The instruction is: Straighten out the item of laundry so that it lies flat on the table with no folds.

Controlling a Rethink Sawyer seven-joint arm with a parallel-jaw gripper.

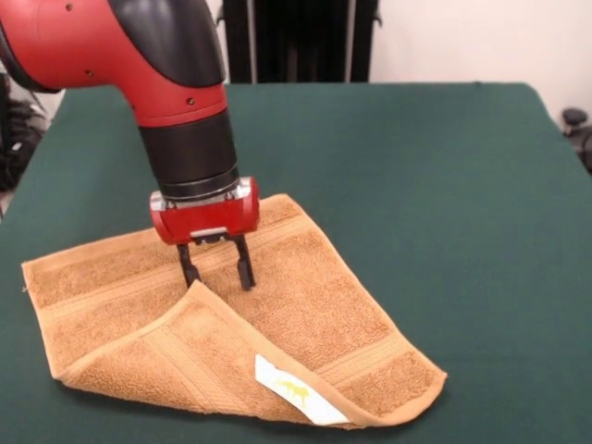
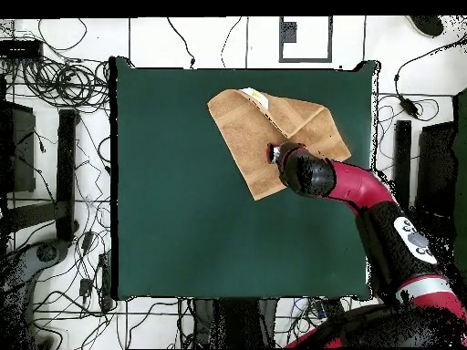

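Note:
The orange-tan towel [image 1: 305, 305] lies on the dark green table [image 1: 435, 185] at the front left. Its near corner is folded back over the middle, making a triangular flap [image 1: 185, 356] with a white tag [image 1: 294, 390] showing at the fold's edge. My gripper [image 1: 216, 276] points down at a slight tilt over the towel, open and empty. Its fingertips [image 1: 245, 275] stand at the flap's pointed tip. In the overhead view the towel [image 2: 246, 128] lies near the table's [image 2: 182, 200] top edge, and the arm hides the gripper except for a small part [image 2: 273, 153].
The red and black arm [image 2: 365, 187] reaches in from the bottom right of the overhead view. Cables and black equipment [image 2: 64, 173] lie on the floor around the table. A dark stand [image 1: 296, 42] rises behind the table's far edge.

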